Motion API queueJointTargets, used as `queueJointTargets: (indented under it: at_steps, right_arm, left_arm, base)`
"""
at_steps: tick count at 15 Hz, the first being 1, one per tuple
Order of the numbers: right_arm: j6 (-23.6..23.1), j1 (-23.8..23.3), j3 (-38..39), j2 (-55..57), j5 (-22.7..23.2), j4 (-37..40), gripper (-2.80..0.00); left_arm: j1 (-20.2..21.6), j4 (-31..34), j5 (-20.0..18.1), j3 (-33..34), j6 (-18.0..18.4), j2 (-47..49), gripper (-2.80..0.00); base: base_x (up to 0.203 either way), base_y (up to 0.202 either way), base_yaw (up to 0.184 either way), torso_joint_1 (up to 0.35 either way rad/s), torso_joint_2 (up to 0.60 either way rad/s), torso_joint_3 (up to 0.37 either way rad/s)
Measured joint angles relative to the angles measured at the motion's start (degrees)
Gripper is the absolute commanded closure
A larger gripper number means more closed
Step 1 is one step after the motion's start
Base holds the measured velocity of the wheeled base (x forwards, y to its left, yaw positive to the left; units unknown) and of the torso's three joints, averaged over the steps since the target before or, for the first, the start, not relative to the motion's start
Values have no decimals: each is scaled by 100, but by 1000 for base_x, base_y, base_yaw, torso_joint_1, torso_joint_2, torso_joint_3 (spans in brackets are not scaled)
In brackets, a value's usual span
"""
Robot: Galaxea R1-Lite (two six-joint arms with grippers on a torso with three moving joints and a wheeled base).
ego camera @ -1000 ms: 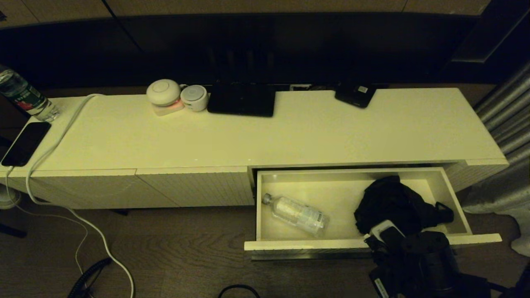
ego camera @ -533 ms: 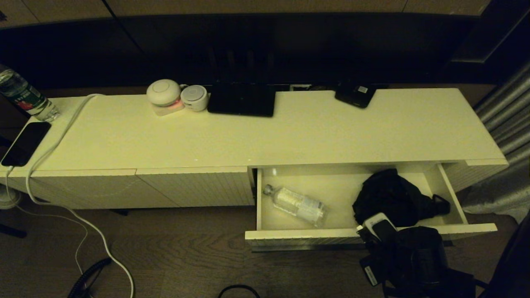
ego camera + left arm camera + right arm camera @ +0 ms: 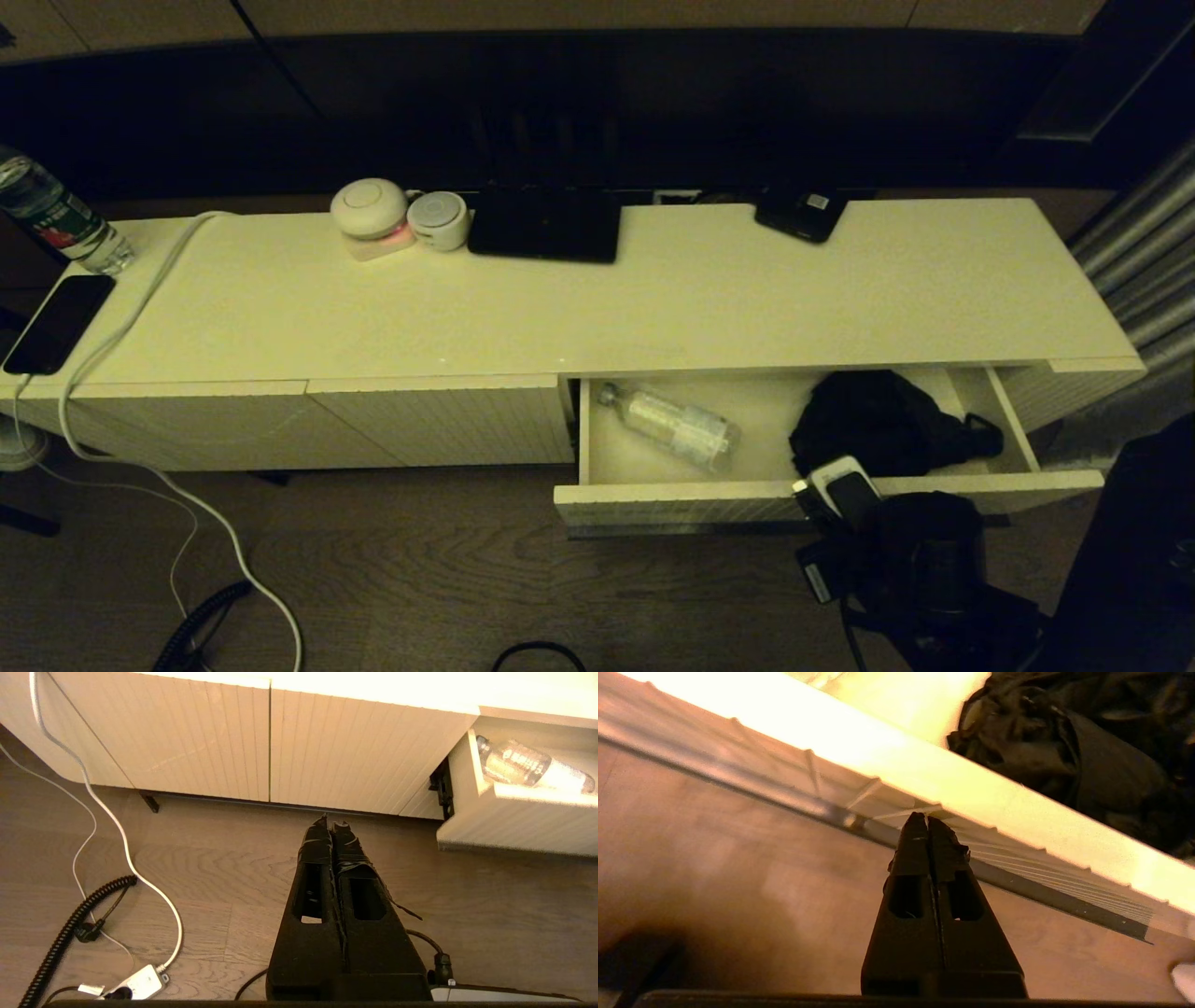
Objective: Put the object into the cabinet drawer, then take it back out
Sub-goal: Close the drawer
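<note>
1. Standing partly pulled out at the right end of the cabinet (image 3: 597,308): the cabinet drawer (image 3: 672,502), its back part tucked under the glossy top.
2. Lying on its side in the drawer's left half: a clear plastic bottle (image 3: 668,427), cap pointing toward 10 o'clock in the head view, also showing in the left wrist view (image 3: 528,763).
3. Filling the drawer's right half: a crumpled black bag (image 3: 882,425), well apart from the bottle.
4. Pressing against the ribbed drawer front, near its right portion: the right gripper (image 3: 928,823), jaws pressed together with nothing between them, tips touching the front just under its top edge.
5. Hanging low over the wooden floor (image 3: 210,872) in front of the handleless ribbed panels: the left gripper (image 3: 331,823), jaws pressed together and empty, apart from the cabinet.
6. Resting on the counter along its far edge at 12 o'clock: two round white devices (image 3: 397,219), a flat black device (image 3: 546,224) and a small black box (image 3: 801,217).
7. Sitting at the 9 o'clock end: an upright water bottle (image 3: 51,217), a dark phone (image 3: 58,322) and a white cable (image 3: 140,289) trailing down to the floor.
</note>
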Motion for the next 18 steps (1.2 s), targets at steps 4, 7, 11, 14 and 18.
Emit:
queueJointTargets:
  at_steps: [4, 7, 11, 14, 18]
  right_arm:
    - [-154, -150, -295, 202, -3, -201, 0]
    - [-362, -213, -575, 378, -10, -450, 0]
    - [-458, -309, -982, 601, -6, -564, 0]
    - [-578, -404, -1271, 712, -1, -543, 0]
    - [-682, -496, -1616, 816, 11, -486, 0]
  left_arm:
    - [0, 0, 0, 0, 0, 0, 0]
    - [0, 0, 2, 0, 0, 0, 0]
    - [0, -2, 1, 0, 1, 0, 0]
    - [0, -2, 2, 0, 0, 0, 0]
    - [0, -2, 0, 0, 0, 0, 0]
  base:
    - [0, 0, 0, 0, 0, 0]
    - [0, 0, 0, 0, 0, 0]
    - [0, 0, 0, 0, 0, 0]
    - [0, 0, 0, 0, 0, 0]
    - [0, 0, 0, 0, 0, 0]
